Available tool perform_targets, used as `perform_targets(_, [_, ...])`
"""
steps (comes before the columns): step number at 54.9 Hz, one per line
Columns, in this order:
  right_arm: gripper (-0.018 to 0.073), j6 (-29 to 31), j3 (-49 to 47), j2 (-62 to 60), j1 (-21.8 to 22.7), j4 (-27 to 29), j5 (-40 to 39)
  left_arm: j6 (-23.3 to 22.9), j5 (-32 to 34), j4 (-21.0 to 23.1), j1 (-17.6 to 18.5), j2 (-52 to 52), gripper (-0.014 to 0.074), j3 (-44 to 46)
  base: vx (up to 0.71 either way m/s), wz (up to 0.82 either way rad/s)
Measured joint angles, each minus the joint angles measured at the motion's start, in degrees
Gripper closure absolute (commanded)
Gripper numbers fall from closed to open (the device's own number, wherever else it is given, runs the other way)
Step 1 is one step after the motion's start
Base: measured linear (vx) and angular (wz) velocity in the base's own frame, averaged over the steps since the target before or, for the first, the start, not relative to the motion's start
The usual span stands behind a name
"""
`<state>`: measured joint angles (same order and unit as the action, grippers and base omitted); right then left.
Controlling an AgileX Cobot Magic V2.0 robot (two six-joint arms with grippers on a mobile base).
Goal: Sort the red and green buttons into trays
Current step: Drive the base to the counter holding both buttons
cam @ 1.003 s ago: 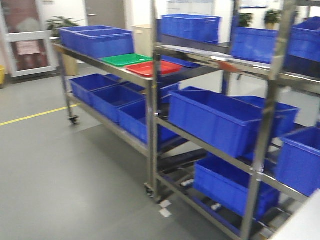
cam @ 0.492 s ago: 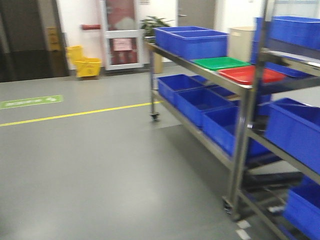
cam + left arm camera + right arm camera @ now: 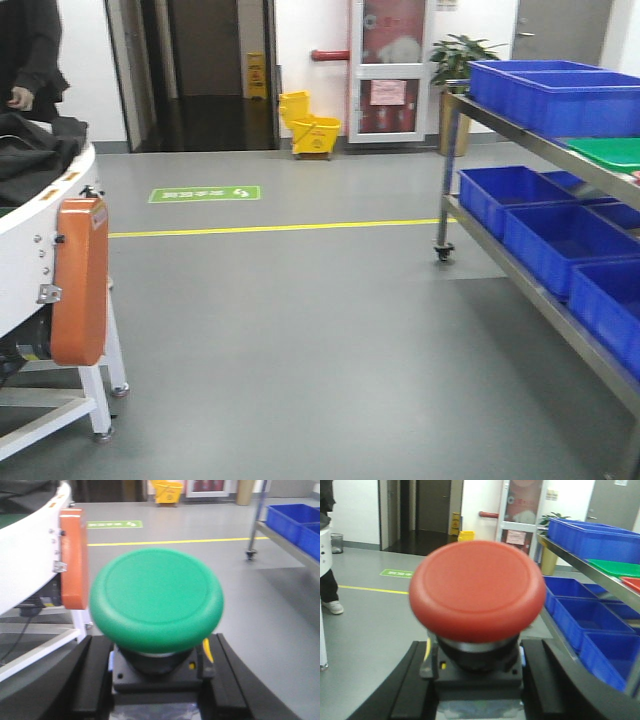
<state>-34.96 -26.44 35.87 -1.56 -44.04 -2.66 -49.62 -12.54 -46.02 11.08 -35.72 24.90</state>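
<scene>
green button [image 3: 156, 600]: looking light, hard plastic, smooth round cap, likely slippery on top | left jaws are squeezing its boxy black base, the best place to hold | red button [image 3: 477, 590]: same shape, right jaws are pinching its black base | green tray [image 3: 616, 568] and red tray [image 3: 632, 583] are sitting far right on the metal shelf [image 3: 567, 556]

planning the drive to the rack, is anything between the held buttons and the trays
Nothing visible does. The green button sits in the left gripper, the red button in the right gripper. The green tray and red tray lie on the rack top shelf, with open floor before it.
</scene>
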Motion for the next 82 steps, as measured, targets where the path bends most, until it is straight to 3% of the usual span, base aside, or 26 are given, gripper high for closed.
perform_targets(53, [0.0568,0.0,0.2,0.1,0.0,0.0,0.1,0.0,0.0,0.1,0.0,0.0,0.0591,-0.1,0.5,0.07])
perform_targets(82, [0.0568,0.0,0.2,0.1,0.0,0.0,0.1,0.0,0.0,0.1,0.0,0.0,0.0591,-0.1,0.57,-0.19])
